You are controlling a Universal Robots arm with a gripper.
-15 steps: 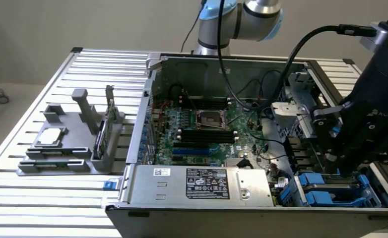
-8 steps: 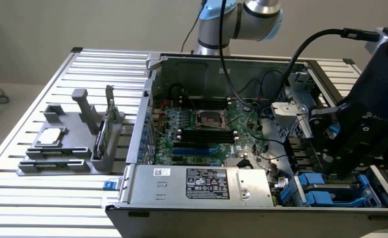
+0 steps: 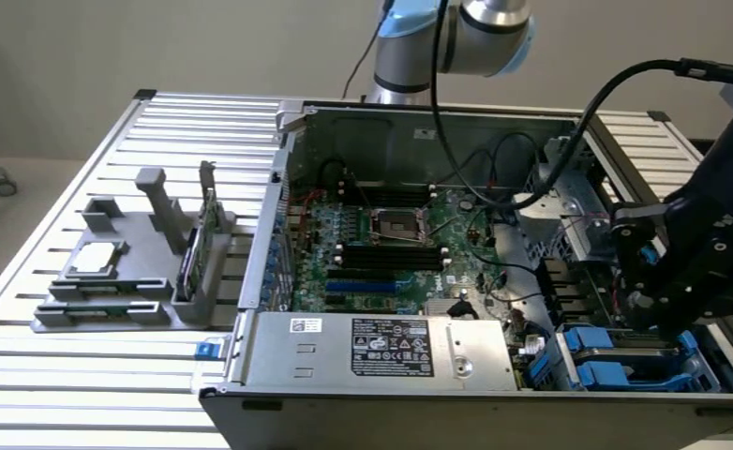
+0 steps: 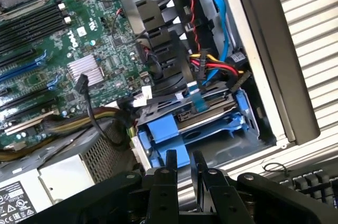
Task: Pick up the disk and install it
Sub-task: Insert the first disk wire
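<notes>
The disk stands on edge in the drive bay at the corner of the open computer case, its bright blue carrier framing the grey metal. In the exterior view the disk sits low at the right, beside the power supply. My gripper hovers just above and in front of the carrier. Its two black fingers stand a narrow gap apart with nothing between them. From the exterior view my gripper hangs over the bay, touching nothing that I can see.
Red, yellow and blue cables run behind the bay. The motherboard and the power supply fill the case. On the exterior view's left a grey fixture holds a silver chip and an upright green card.
</notes>
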